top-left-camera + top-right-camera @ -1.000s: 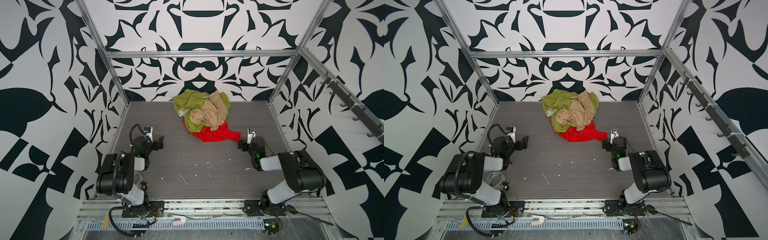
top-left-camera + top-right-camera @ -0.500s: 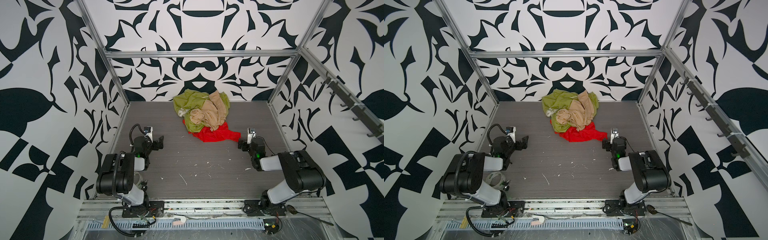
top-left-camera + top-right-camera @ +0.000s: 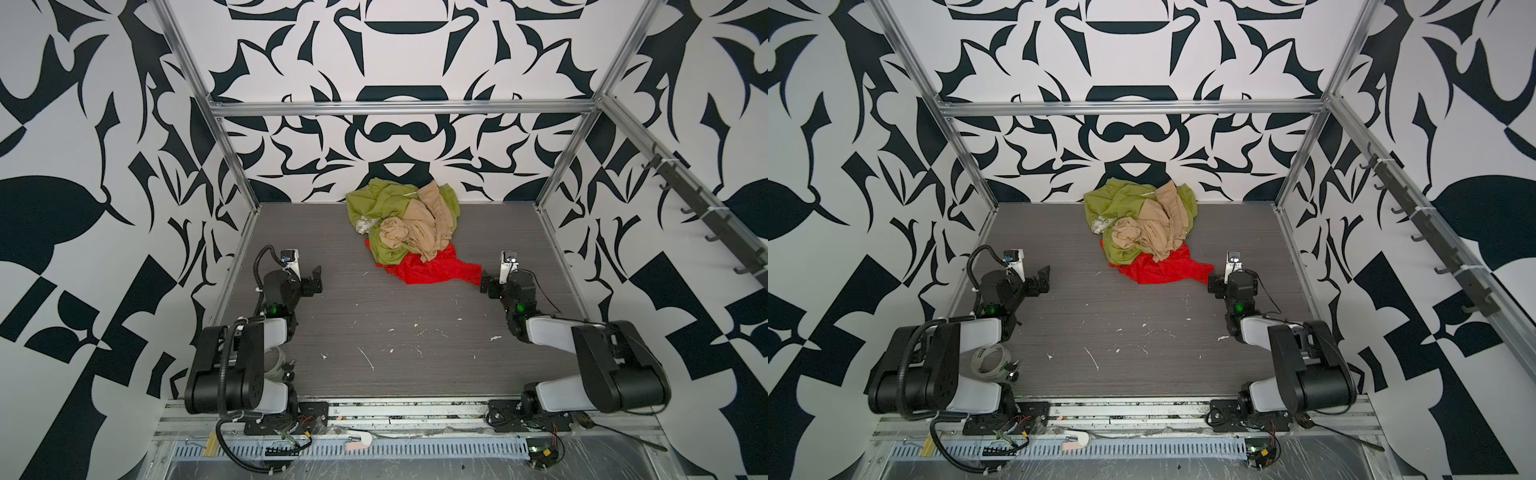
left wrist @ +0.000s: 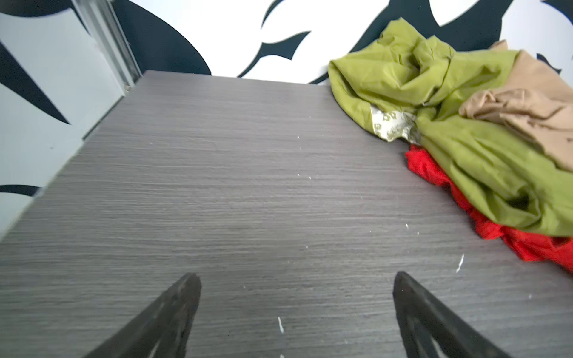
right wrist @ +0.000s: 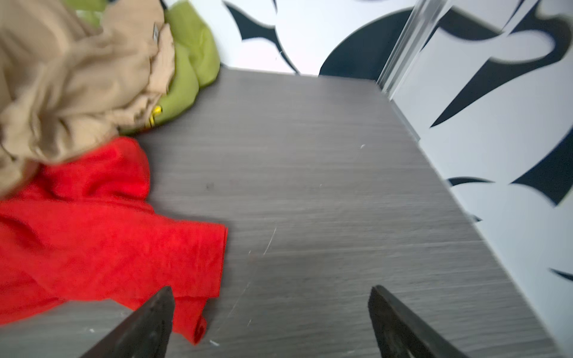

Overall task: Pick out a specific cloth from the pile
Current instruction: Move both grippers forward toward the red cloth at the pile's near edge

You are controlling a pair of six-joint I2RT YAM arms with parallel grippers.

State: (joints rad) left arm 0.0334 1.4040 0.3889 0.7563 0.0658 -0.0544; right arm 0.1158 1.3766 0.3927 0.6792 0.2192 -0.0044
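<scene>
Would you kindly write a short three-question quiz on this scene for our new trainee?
1. True or false: the right gripper holds the red cloth.
2. Which cloth tops the pile: A olive-green, B tan-beige, C red?
3. Fill in: the gripper nearer the red cloth is the ____ one.

Key: 1 false, its fingers stand apart, empty; 2 B, the tan-beige cloth; 3 right.

Found no readable text, label, brand or number anywhere. Noticed only a small grey tag on the tan-beige cloth, beyond the right gripper's fingers, too blurred to make out, and a pale printed patch on the olive-green cloth.
</scene>
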